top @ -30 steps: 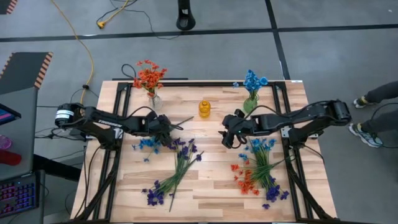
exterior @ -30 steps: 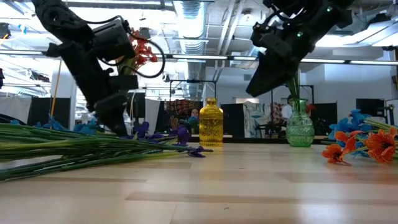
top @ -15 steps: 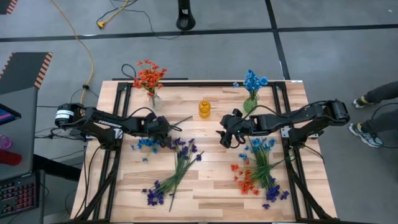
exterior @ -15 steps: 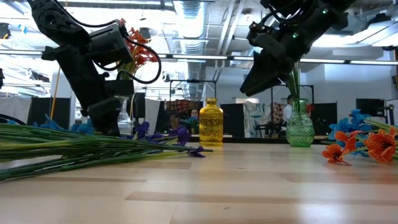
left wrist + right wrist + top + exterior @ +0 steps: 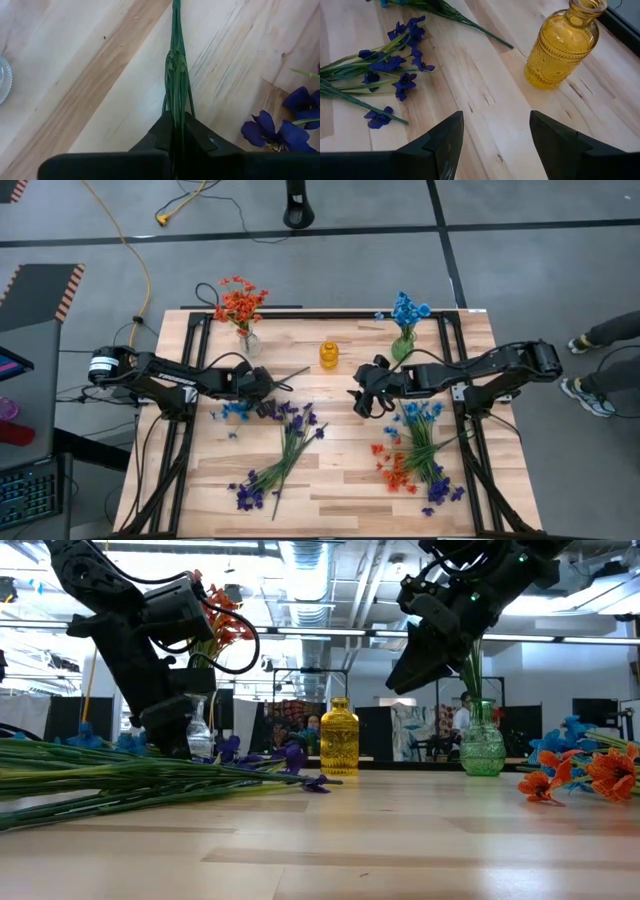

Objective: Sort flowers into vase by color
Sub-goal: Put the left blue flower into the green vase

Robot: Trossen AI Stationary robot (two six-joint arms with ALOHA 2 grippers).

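My left gripper is down at the table left of centre, shut on a thin bundle of green flower stems. In the high view this sprig runs from blue blossoms to a free stem end. My right gripper hangs open above the table, near the yellow vase, with nothing between its fingers. A clear vase at the far left holds orange-red flowers. A green vase at the far right holds blue flowers. My left gripper pinches the green stems between its two fingers, at about the middle of the sprig's length. The fingers come slanting down from the table's left. The stems run on ahead past the fingertips, low over the wood; the blossom end behind is hidden by the gripper.
Purple flowers lie in a loose heap at the centre left, their blossoms at both ends of the heap. A mixed heap of blue, orange-red and purple flowers lies at the right. A person's legs show beyond the table's right side.
My left gripper has shut on the green stems at the table, staying where it was. My right gripper has kept open and still above the table.
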